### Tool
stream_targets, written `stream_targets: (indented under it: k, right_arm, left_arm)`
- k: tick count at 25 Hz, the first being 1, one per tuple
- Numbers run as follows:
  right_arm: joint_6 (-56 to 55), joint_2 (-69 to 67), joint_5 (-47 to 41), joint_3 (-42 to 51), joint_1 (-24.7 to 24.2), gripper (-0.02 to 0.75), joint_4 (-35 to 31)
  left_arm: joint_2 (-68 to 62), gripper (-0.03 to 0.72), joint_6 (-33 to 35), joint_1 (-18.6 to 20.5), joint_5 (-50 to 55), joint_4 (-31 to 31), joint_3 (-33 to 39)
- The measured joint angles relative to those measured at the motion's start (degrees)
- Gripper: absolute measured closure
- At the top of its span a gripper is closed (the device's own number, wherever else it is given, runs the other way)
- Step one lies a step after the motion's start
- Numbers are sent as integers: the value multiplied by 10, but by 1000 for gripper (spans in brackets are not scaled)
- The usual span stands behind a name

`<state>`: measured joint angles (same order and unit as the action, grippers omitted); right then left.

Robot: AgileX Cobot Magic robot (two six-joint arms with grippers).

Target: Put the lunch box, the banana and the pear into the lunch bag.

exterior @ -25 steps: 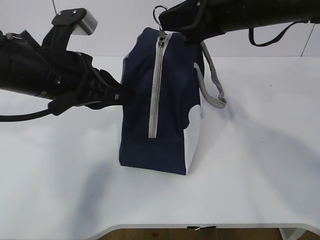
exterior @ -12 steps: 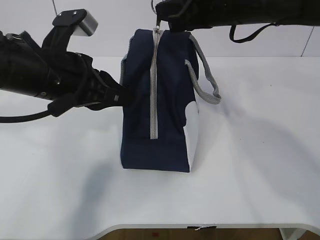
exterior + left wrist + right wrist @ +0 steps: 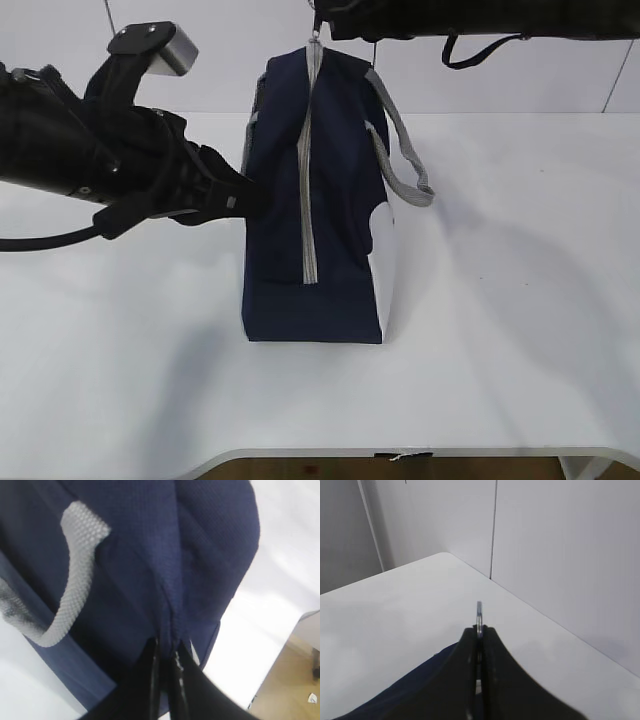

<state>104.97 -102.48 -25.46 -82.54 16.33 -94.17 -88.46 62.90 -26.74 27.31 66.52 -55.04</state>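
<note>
Since the earlier frames the right end effector (image 3: 318, 27) has drawn the ring pull (image 3: 479, 611) toward 12 o'clock, clenched on it. Left end effector (image 3: 165, 652) pinches the lunch bag (image 3: 315, 200) fabric. Bag zipped on counter (image 3: 520, 330); lunch box, banana, pear unseen, probably packed.

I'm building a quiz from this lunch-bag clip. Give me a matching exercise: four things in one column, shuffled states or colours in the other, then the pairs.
Things:
1. left gripper
2. right gripper
3. zipper strip
4. webbing handle

States:
A. hangs in a grey loop on the lunch bag's right side
B. shut on the metal ring pull
C. runs closed down the front
D. pinches navy fabric

Pairs: 1-D, 2-B, 3-C, 4-A
</note>
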Motion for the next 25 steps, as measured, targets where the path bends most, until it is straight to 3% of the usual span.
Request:
stream_targets:
  k: [8,13,25]
  right_arm:
    - [0,-59,-2,-31,-25,731,-44]
    - [-31,-90,-54,-44,-52,731,-77]
    - [-142,-179,-175,-110,-107,731,-79]
  left_arm:
    - [0,692,-1,0,16,-11,0]
    - [0,692,-1,0,20,-22,0]
    - [0,692,-1,0,39,-31,0]
